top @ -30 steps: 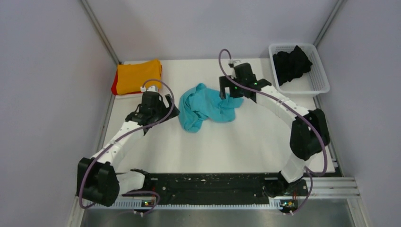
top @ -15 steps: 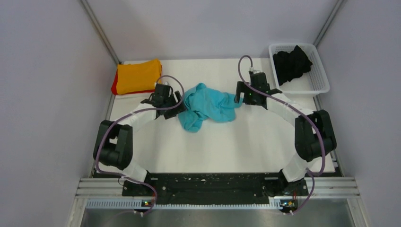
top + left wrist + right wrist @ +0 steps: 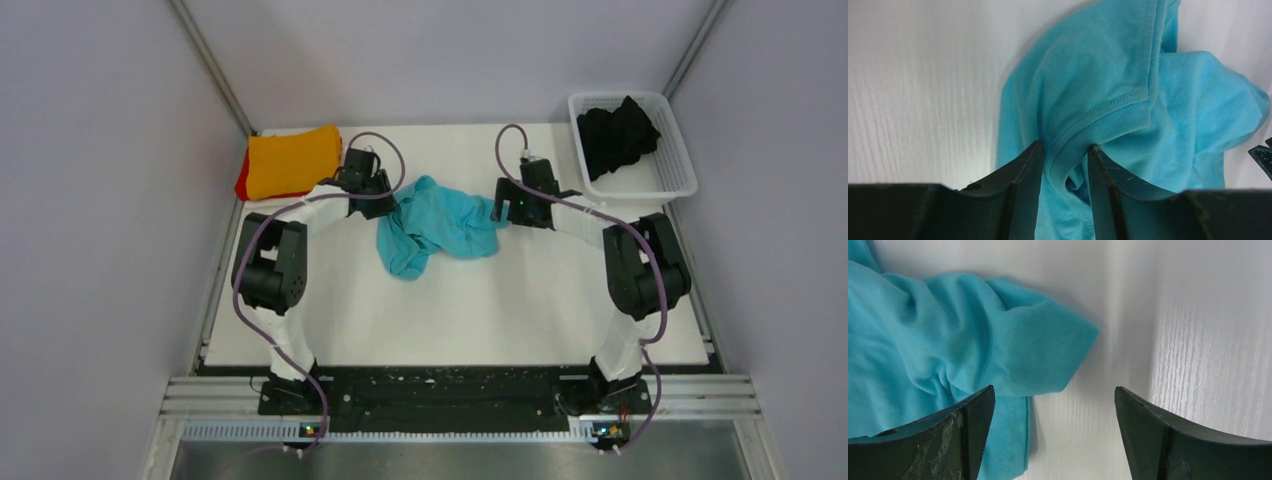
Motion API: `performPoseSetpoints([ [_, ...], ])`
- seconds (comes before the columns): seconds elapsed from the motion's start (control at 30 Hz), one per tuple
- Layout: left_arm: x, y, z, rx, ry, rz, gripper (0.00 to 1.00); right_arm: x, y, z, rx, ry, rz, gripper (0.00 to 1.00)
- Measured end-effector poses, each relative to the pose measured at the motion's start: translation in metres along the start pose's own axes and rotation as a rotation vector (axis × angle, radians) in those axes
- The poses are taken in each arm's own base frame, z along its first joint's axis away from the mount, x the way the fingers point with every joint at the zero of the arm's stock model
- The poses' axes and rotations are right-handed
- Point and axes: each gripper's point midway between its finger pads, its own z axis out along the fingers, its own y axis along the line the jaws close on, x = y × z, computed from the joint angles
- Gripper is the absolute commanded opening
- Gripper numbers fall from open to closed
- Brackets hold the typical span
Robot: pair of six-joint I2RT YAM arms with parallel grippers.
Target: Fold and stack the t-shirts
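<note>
The turquoise t-shirt (image 3: 440, 225) lies crumpled in the middle of the white table. My left gripper (image 3: 385, 205) is at its left edge. In the left wrist view the gripper (image 3: 1065, 147) is closing on the shirt's (image 3: 1108, 75) ribbed collar, which is bunched between both fingers. My right gripper (image 3: 503, 210) is at the shirt's right edge. In the right wrist view it (image 3: 1054, 390) stands open over the shirt's edge, with the shirt's (image 3: 948, 340) sleeve hem beside its left finger. An orange t-shirt (image 3: 292, 160) lies folded on a red one (image 3: 243, 185) at the back left. A black t-shirt (image 3: 615, 135) sits in the basket.
The white mesh basket (image 3: 680, 160) stands at the back right corner. Grey walls with metal posts close in the table (image 3: 480, 300) on three sides. Both arms' bases sit on the black rail at the near edge.
Both arms have come down to the turquoise shirt's two sides. The left gripper's jaws have closed in on the collar. The right jaws have narrowed slightly.
</note>
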Motion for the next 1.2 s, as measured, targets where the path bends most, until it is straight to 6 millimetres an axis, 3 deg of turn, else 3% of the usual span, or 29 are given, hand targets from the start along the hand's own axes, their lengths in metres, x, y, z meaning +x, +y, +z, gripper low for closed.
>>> performPoseSetpoints([
  [0.17, 0.003, 0.001, 0.009, 0.003, 0.027, 0.019, 0.43, 0.003, -0.001, 0.01, 0.007, 0.016, 0.002, 0.86],
  [0.3, 0.004, 0.003, 0.015, -0.015, 0.045, 0.032, 0.03, 0.0, 0.001, 0.014, -0.002, 0.013, 0.004, 0.82],
  [0.33, 0.003, 0.004, 0.017, -0.02, 0.047, 0.034, 0.0, -0.001, 0.003, 0.015, -0.006, 0.013, 0.006, 0.8],
  [0.5, 0.005, 0.009, 0.023, -0.046, 0.058, 0.037, 0.0, -0.004, 0.01, 0.029, -0.036, 0.022, 0.016, 0.7],
  [0.57, 0.005, 0.01, 0.023, -0.049, 0.059, 0.037, 0.0, -0.007, 0.016, 0.033, -0.058, 0.021, 0.02, 0.57],
  [0.7, 0.002, 0.01, 0.019, -0.059, 0.049, 0.039, 0.0, -0.013, 0.023, 0.046, -0.091, 0.015, 0.023, 0.07],
  [0.73, 0.0, 0.01, 0.016, -0.062, 0.042, 0.04, 0.0, -0.012, 0.023, 0.047, -0.092, 0.017, 0.016, 0.0],
  [0.77, -0.004, 0.009, 0.012, -0.066, 0.03, 0.042, 0.0, -0.013, 0.023, 0.049, -0.09, 0.016, 0.021, 0.0],
  [0.87, -0.021, 0.004, -0.011, -0.07, -0.039, 0.053, 0.0, -0.015, 0.021, 0.05, -0.072, 0.009, 0.022, 0.0],
  [0.93, -0.038, -0.001, -0.036, -0.071, -0.11, 0.064, 0.0, -0.023, 0.017, 0.047, -0.048, -0.016, 0.01, 0.0],
  [1.03, -0.064, -0.011, -0.085, -0.056, -0.247, 0.076, 0.0, -0.049, 0.016, 0.021, -0.018, -0.102, -0.02, 0.0],
  [1.1, -0.078, -0.018, -0.128, -0.036, -0.351, 0.084, 0.0, -0.075, 0.019, -0.011, -0.015, -0.189, -0.045, 0.0],
  [1.17, -0.091, -0.025, -0.173, -0.003, -0.462, 0.09, 0.0, -0.116, 0.03, -0.065, -0.039, -0.335, -0.072, 0.0],
  [1.2, -0.099, -0.03, -0.208, 0.025, -0.549, 0.095, 0.0, -0.135, 0.035, -0.093, -0.052, -0.408, -0.085, 0.0],
])
